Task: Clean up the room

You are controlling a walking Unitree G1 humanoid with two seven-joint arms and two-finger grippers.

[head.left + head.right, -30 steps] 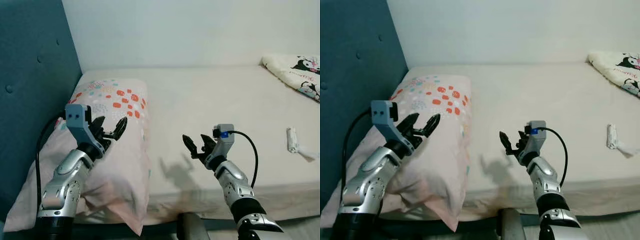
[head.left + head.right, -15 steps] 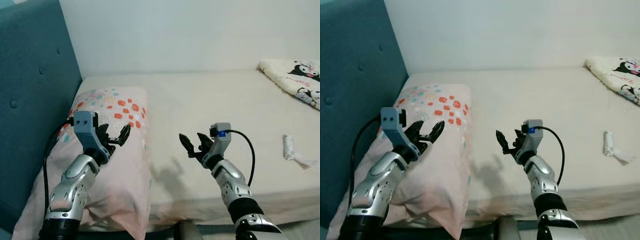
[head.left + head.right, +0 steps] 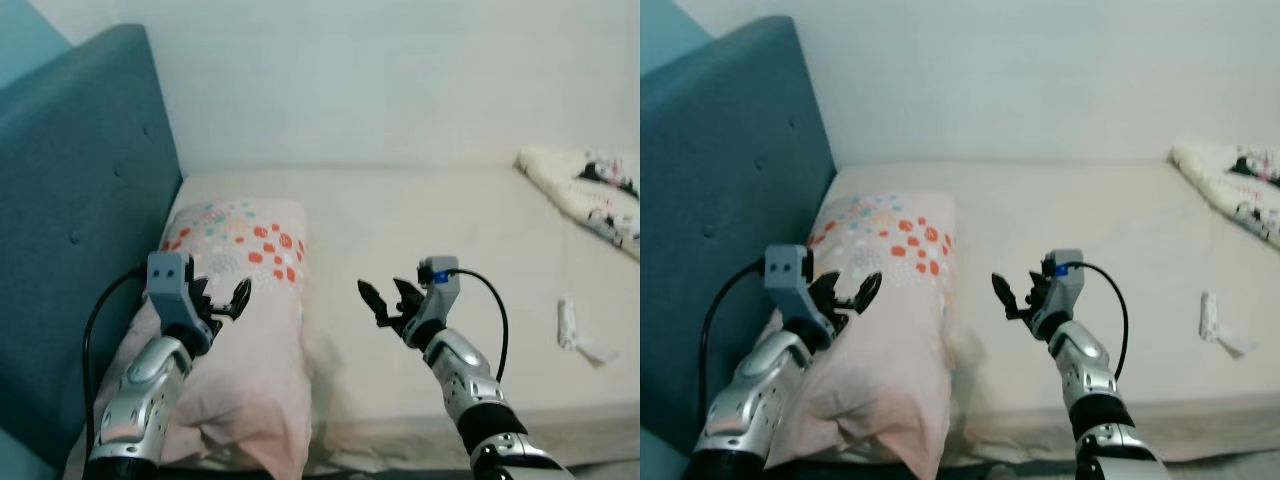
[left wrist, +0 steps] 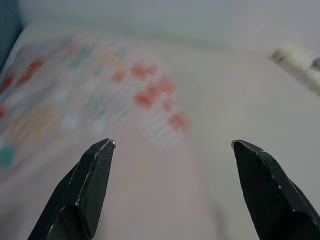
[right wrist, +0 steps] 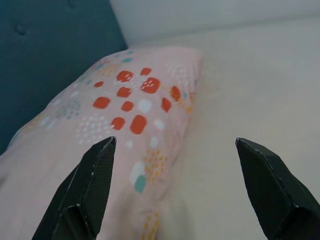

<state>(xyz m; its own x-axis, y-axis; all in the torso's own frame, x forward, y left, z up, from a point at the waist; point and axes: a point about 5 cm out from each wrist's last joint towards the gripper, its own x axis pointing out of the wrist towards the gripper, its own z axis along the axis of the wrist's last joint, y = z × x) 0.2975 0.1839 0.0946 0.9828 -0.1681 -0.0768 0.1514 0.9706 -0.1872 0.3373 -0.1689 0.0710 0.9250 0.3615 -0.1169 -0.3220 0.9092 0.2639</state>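
Two grippers hovering above bed (image 3: 450,230), jaws wide open, holding nothing: left gripper (image 3: 222,300) over pillow (image 3: 245,330), right gripper (image 3: 385,302) beside it.

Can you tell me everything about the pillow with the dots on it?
The pillow is soft pale pink cloth, printed toward its far end with red, orange, teal and white dots. It looks plump and a bit crumpled at the near end. It lies flat on the cream bed, lengthwise along the teal headboard, touching or nearly touching it. The left gripper hovers open above it, without touching as far as can be seen.
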